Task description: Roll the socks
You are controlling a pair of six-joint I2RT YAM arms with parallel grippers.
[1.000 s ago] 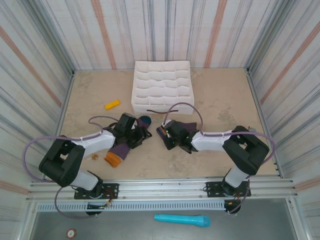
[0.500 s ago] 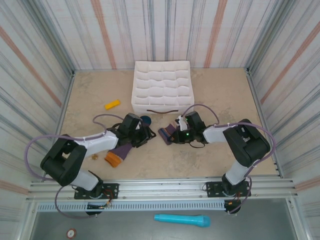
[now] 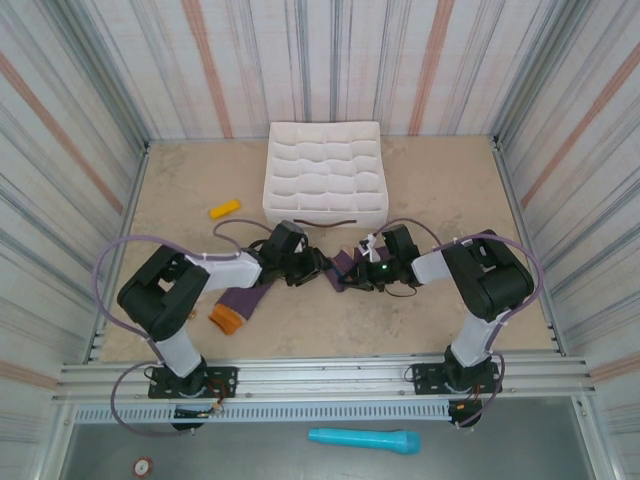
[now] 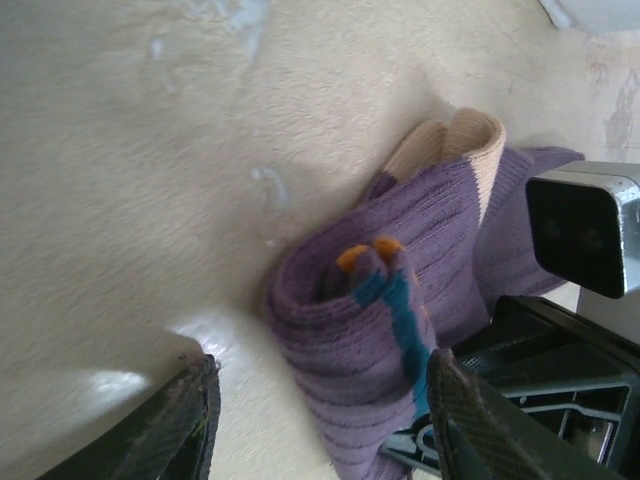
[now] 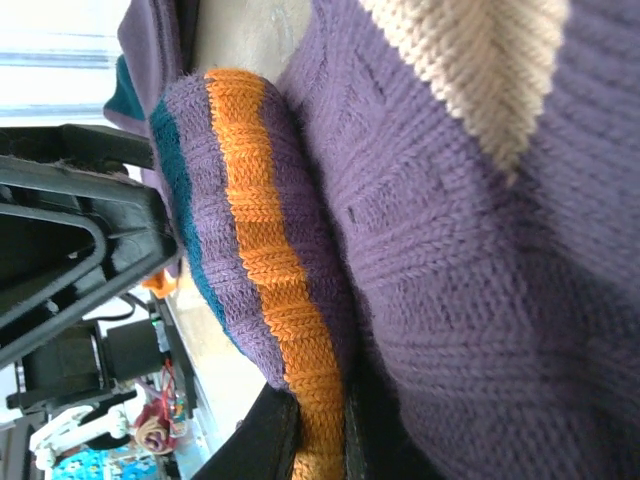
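Status: sock 1 [image 4: 380, 330] half-rolled; sock 2 [image 3: 238, 303] flat, not yet rolled. My left gripper [image 4: 325, 420] wide apart; right gripper [image 3: 352, 272]: nearly shut on the sock.

The rolled sock [image 4: 400, 330] is ribbed purple, with a teal stripe, an orange band and a beige patch. The flat sock [image 3: 243, 300] is purple with an orange cuff. The tray [image 3: 300, 214] is white, the table [image 3: 430, 200] is mottled beige, and the small block [image 3: 224, 209] is yellow-orange. The walls [image 3: 100, 90] carry grey, white and rust-red stripes.
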